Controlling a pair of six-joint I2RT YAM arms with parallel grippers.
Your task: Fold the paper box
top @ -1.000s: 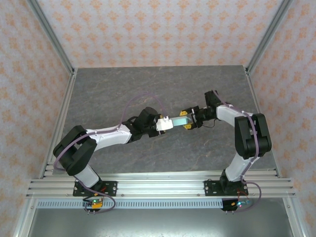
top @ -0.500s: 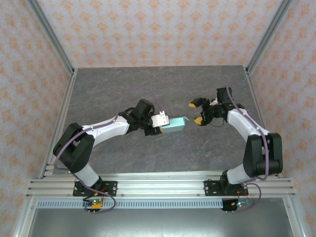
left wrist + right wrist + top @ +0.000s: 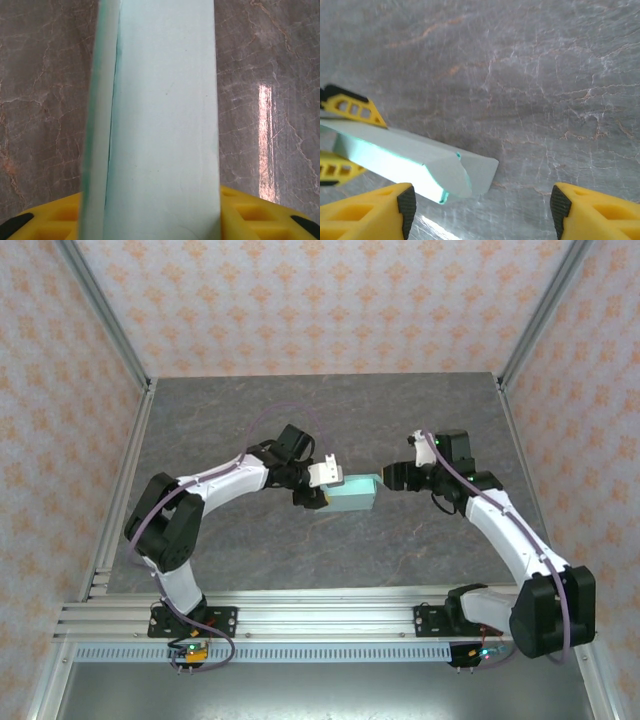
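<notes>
The paper box [image 3: 352, 494] is a pale mint-blue flat rectangular box held just above the grey table, with its long axis pointing right. My left gripper [image 3: 327, 487] is shut on its left end. In the left wrist view the box [image 3: 160, 125] runs up the middle, with a yellow finger [image 3: 260, 215] at its side. My right gripper [image 3: 392, 476] is open just off the box's right end. In the right wrist view the box end [image 3: 445, 172], with a loose flap, sits near the left finger [image 3: 380, 212] of the right gripper [image 3: 480, 210], untouched.
The grey marble table [image 3: 250, 410] stretches all round the box. Aluminium frame rails [image 3: 125, 470] line the left and right sides, and a rail [image 3: 320, 615] crosses the near edge above the arm bases. Patterned walls enclose the cell.
The right gripper let go of the box's right end, drew back to the right while open, and has now risen higher. The left gripper kept the box in about the same place.
</notes>
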